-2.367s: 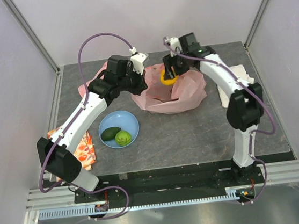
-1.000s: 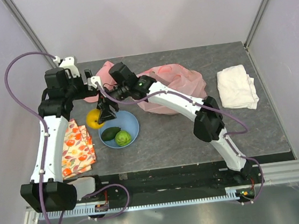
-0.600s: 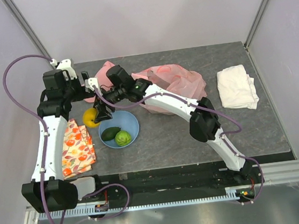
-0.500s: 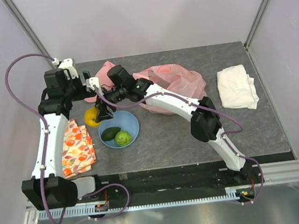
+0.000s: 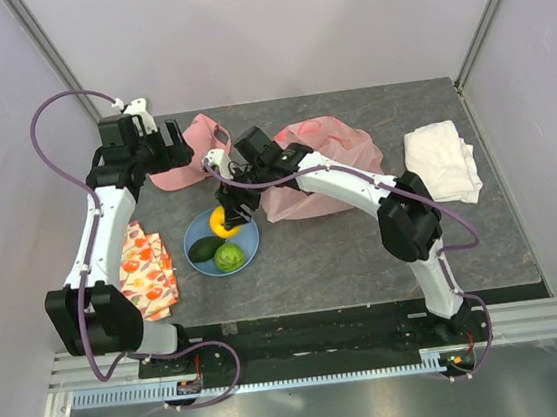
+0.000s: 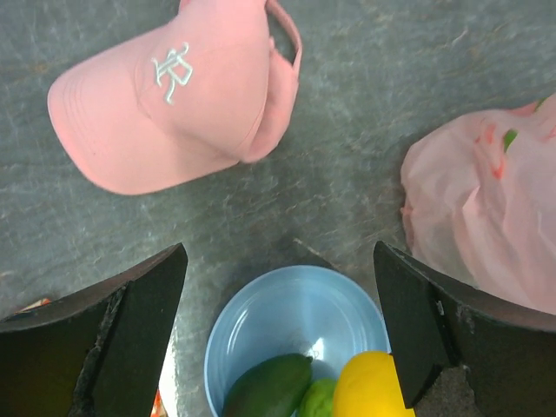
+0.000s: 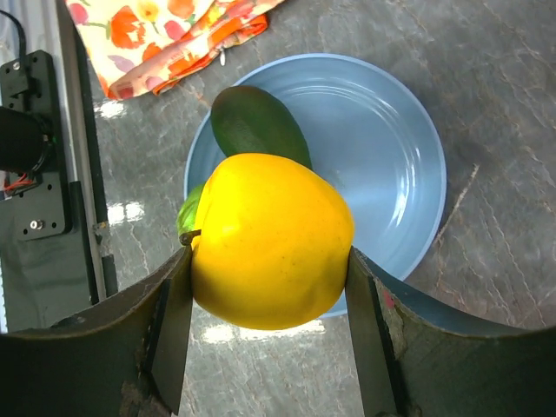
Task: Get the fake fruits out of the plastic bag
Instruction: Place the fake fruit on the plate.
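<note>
My right gripper (image 5: 227,214) is shut on the yellow lemon (image 5: 222,223), holding it just above the blue plate (image 5: 249,234). In the right wrist view the lemon (image 7: 271,239) fills the gap between both fingers of the right gripper (image 7: 265,261). On the plate (image 7: 382,156) lie a dark green avocado (image 7: 256,122) and a green round fruit (image 5: 229,258). My left gripper (image 5: 166,146) hangs open and empty above the pink cap. The pink plastic bag (image 5: 324,168) lies crumpled behind the plate; its contents are hidden.
A pink cap (image 5: 187,153) lies at the back left, below the left wrist. A floral cloth (image 5: 145,269) lies left of the plate. A folded white towel (image 5: 441,163) sits at the right.
The right gripper carried the lemon rightward from beside the plate's left rim to above the plate. The left gripper shifted back and right, over the cap.
</note>
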You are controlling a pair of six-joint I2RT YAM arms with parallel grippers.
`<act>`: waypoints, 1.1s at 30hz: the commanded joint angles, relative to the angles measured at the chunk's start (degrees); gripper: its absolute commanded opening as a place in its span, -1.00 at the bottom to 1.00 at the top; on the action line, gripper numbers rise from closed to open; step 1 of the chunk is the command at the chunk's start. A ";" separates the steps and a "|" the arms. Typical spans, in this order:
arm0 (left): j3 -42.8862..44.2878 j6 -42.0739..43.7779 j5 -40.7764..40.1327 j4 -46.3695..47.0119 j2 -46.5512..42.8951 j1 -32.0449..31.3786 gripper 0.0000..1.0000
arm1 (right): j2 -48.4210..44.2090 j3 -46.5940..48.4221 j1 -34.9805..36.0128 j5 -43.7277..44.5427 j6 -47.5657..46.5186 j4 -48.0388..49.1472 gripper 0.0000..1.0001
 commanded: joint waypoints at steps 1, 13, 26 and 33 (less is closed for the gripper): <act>3.14 -4.20 6.47 5.69 -2.65 0.45 0.91 | 0.58 1.70 -0.44 4.32 2.32 1.29 -0.18; -0.81 -5.44 13.69 7.46 -11.27 0.45 0.91 | 17.19 15.32 -0.35 8.03 7.42 6.39 -0.11; 0.24 -5.44 13.69 7.55 -9.86 2.03 0.91 | 20.36 17.26 1.05 4.34 10.06 8.50 0.02; -0.11 -5.88 14.31 8.08 -9.95 2.03 0.91 | 19.39 16.21 1.23 3.37 10.59 8.15 0.14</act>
